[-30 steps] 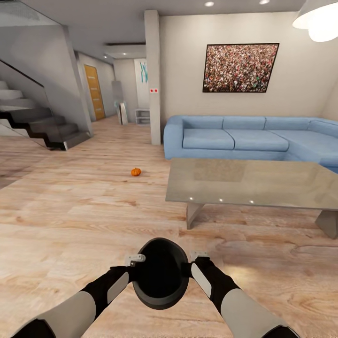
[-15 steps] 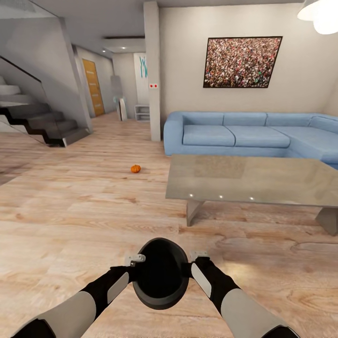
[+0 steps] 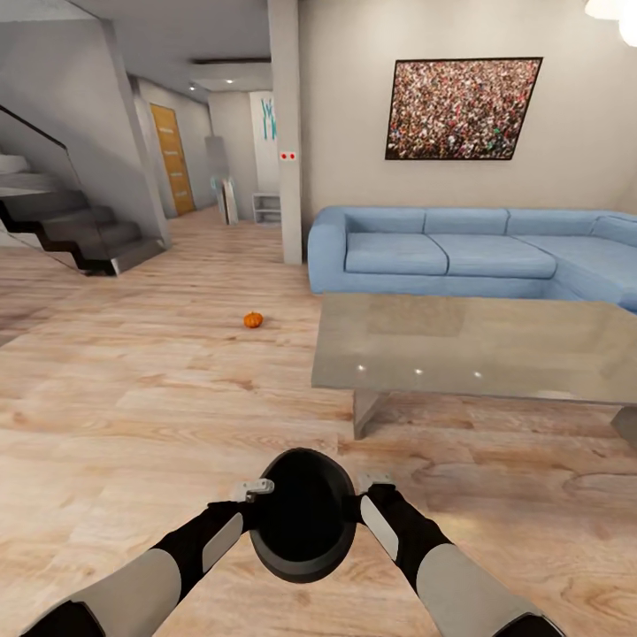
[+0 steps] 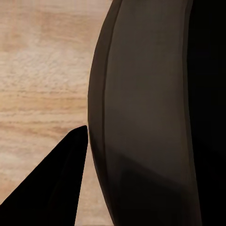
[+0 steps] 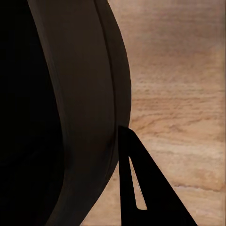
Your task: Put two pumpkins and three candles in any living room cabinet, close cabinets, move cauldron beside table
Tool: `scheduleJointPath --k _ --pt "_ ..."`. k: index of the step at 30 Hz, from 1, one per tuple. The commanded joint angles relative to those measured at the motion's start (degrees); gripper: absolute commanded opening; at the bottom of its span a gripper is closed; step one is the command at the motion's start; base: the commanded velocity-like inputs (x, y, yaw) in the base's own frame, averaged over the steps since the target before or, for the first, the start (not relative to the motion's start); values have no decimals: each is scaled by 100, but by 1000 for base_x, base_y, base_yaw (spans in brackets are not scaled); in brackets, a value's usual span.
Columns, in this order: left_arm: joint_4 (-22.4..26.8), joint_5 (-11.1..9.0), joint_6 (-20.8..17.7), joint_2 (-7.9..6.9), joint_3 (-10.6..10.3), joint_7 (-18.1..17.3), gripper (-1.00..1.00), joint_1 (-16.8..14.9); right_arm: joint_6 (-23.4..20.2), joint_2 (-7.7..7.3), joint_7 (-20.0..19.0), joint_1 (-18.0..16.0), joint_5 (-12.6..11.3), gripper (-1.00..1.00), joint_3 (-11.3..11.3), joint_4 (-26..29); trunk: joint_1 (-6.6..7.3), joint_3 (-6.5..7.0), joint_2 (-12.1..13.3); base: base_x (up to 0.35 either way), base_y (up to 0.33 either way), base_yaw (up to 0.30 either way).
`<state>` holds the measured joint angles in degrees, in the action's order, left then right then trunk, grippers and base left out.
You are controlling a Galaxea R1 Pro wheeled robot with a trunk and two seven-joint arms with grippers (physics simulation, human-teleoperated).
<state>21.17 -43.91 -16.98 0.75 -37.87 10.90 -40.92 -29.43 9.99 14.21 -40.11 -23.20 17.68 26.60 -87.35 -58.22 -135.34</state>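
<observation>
Counting one pumpkin [image 3: 254, 320], one cauldron [image 3: 303, 513].

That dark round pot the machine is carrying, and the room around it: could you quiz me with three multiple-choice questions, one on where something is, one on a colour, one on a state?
1. Where is the pumpkin?
A. on the glass table
B. on the wooden floor, left of the table
C. on the sofa

2. What colour is the sofa?
A. blue
B. red
C. grey

3. How is the cauldron carried?
A. resting on the floor
B. hanging from one arm
C. between the left gripper and right gripper, one at each side

Answers: 1 B, it sits on bare floor apart from the table. 2 A, its cushions are light blue. 3 C, the head view shows an arm at each side of its rim.
</observation>
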Motion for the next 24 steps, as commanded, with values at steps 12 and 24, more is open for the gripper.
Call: scheduleJointPath --k 12,24 --pt "220 -201 2 4 -212 5 -100 -4 16 1 38 -5 -246 -100 113 12 -2 24 -3 227 0 -209" --pt "237 -200 2 8 -212 0 -100 -4 16 1 37 -5 -246 -100 113 12 -24 12 -43 31 0 -62"
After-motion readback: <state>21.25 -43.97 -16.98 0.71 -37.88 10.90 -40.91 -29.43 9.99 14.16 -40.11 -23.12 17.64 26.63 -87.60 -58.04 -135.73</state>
